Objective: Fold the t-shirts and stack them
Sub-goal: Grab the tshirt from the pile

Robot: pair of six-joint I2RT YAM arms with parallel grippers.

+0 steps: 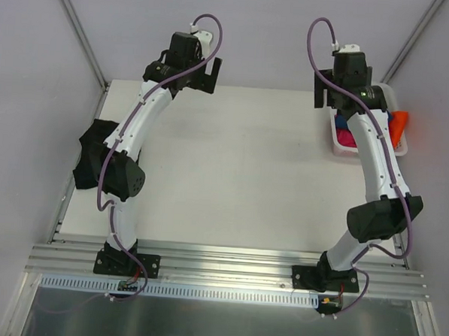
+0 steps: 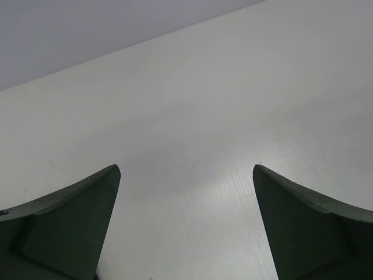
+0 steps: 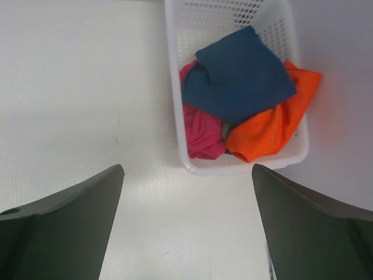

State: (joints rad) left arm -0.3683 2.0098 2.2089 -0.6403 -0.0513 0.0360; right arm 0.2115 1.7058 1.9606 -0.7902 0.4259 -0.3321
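— Where are the t-shirts?
— The navy shirt point(image 3: 242, 79) lies on the magenta shirt point(image 3: 201, 134) and the orange shirt point(image 3: 274, 125) in the white basket point(image 3: 245, 168), upper right of the right wrist view. The black shirt point(image 1: 89, 157) sits at the table's point(image 1: 246, 177) left edge.
— The jaws?
— The left gripper point(image 2: 185, 170) and the right gripper point(image 3: 186, 169) are both spread wide, holding nothing.

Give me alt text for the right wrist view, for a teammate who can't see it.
A white lattice basket sits on the white table, holding a crumpled navy blue shirt on top, a magenta shirt at the view's left, and an orange shirt spilling over the right rim. The open, empty right gripper frames the bottom.
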